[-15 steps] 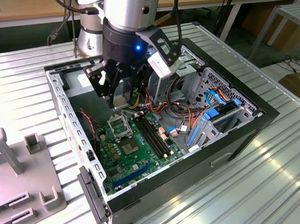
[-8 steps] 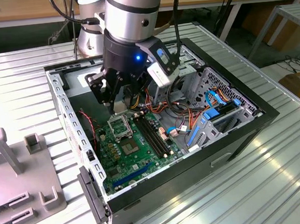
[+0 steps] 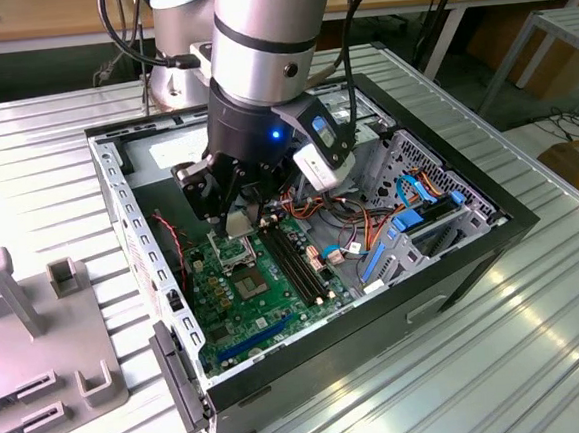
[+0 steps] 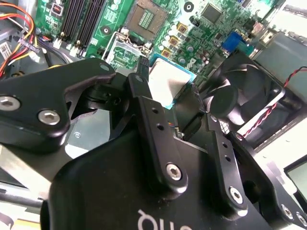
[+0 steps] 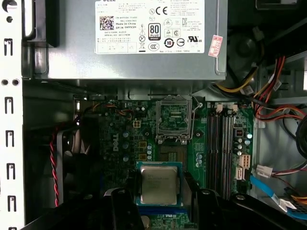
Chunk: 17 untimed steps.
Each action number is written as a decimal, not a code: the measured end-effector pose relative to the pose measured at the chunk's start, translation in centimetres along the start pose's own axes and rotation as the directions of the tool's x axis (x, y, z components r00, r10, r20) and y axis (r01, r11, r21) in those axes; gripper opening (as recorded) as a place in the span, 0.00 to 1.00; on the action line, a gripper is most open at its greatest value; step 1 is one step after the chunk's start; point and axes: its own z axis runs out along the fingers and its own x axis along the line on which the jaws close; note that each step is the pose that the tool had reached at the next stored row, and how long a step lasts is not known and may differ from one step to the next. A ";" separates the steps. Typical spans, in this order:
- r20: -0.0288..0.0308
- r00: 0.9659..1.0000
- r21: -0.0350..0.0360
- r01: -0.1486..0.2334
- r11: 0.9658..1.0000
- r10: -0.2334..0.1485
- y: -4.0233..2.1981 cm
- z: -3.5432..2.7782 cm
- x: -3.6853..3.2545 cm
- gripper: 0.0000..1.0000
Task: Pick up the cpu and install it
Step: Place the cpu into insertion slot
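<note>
**Chip held over the board**

A ribbed metal surface (image 3: 501, 360) carries an open computer case (image 3: 511, 221). Inside it lies a green motherboard (image 4: 196, 36). The arm's jaws reach down into the case and pinch the cpu (image 5: 158, 184) by two of its sides. The cpu hangs flat, shiny side up, over the board, just beside the open black socket (image 5: 175, 120). A black fan (image 4: 240, 96) sits at the board's edge.

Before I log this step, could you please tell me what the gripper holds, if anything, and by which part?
The gripper holds the small flat square silver-topped cpu, jaws clamped on two opposite side edges.
</note>
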 end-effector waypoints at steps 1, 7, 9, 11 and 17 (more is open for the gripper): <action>0.000 1.000 0.000 0.000 1.000 0.000 0.00 0.00 0.00 0.47; 0.000 1.000 0.001 0.000 1.000 0.000 -0.38 0.04 0.00 0.47; 0.000 1.000 0.001 0.000 1.000 0.000 -0.37 0.05 -0.01 0.47; 0.000 1.000 0.001 0.000 1.000 0.000 -0.37 0.07 -0.07 0.47; 0.000 1.000 0.003 0.000 1.000 0.000 -0.38 0.55 -0.47 0.47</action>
